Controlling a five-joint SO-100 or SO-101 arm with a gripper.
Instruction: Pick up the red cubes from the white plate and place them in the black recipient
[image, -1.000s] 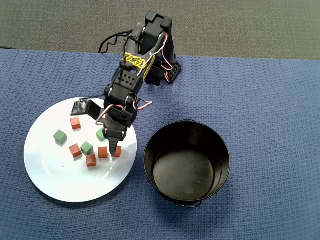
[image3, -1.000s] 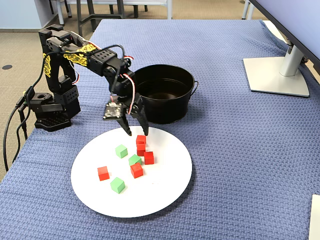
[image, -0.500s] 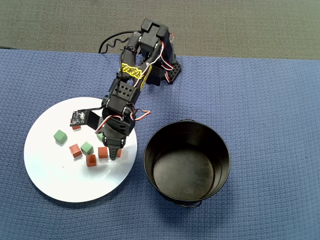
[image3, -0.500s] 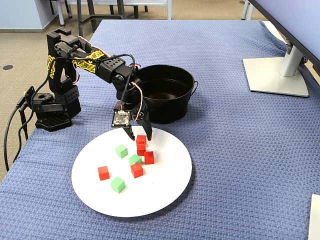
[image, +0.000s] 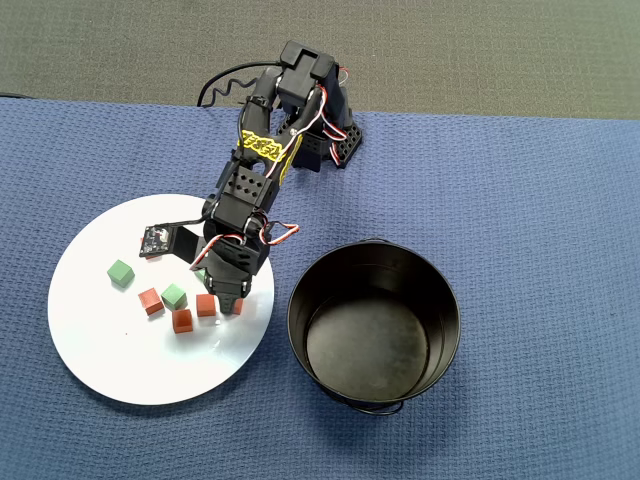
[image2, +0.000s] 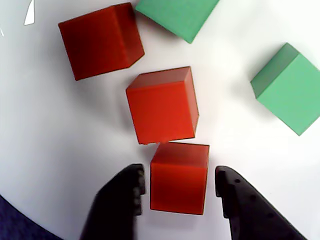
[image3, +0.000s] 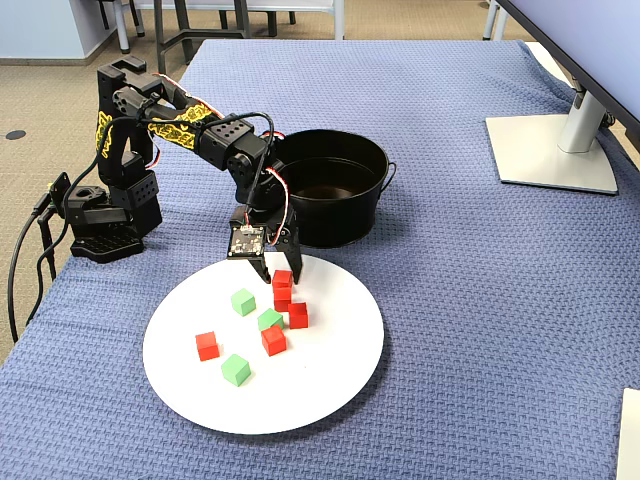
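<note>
**A:** Where is the gripper?

**B:** Low over the white plate, at the plate's edge nearest the black pot. In the wrist view its two dark fingers stand either side of one red cube, with a thin strip of white showing between each finger and the cube. So the jaws are parted a little wider than the cube and are not pressing on it.

**A:** Is that cube lifted?

**B:** I cannot tell for sure; it appears to sit on the plate. A second red cube lies just past it, corner nearly touching, and a third red cube sits further on toward the upper left of the wrist view.

**A:** And the other cubes?

**B:** The fixed view shows five red ones, all on the plate: the flanked one, three clustered near it, and a lone red cube off to the left. Three green cubes are mixed in among them, two of them visible in the wrist view.

**A:** The pot?

**B:** It stands upright on the blue cloth, just beside the plate. The overhead view looks into it and shows only its shiny bottom. The arm's base sits on the cloth to the pot's left in the fixed view.
</note>
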